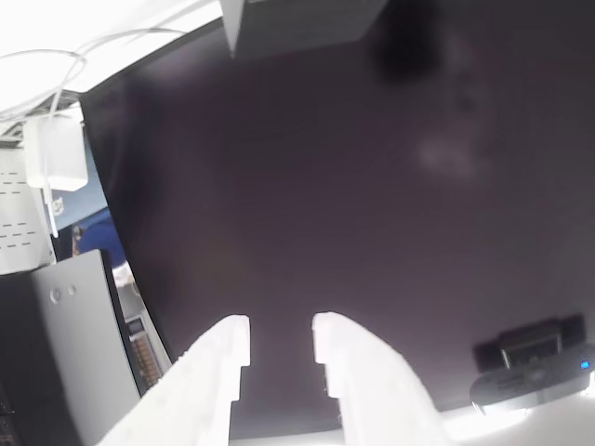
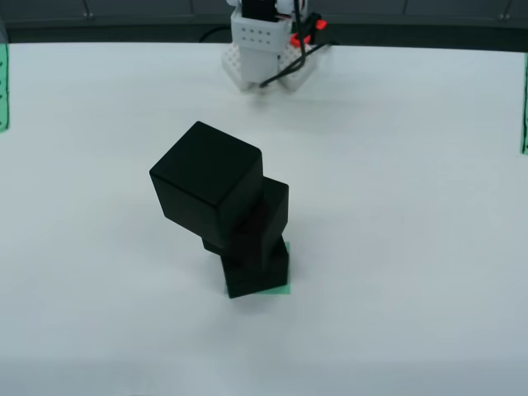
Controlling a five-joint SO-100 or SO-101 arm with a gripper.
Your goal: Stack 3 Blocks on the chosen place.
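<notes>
Three black blocks [image 2: 227,219] sit stacked on the green patch [image 2: 283,288], top one skewed; my gripper [image 1: 281,339] is nearly shut and empty, so stacking looks done — next I'd just stay clear.

No readable text, label, brand or number shows in either view. The black blocks [image 2: 221,198] have plain, unmarked faces.

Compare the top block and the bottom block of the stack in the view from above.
The top block looks larger, being nearest the camera; the bottom block looks smallest. The top block is offset toward the picture's upper left; the bottom block sits on the green patch. Both are plain matte black cubes.
</notes>
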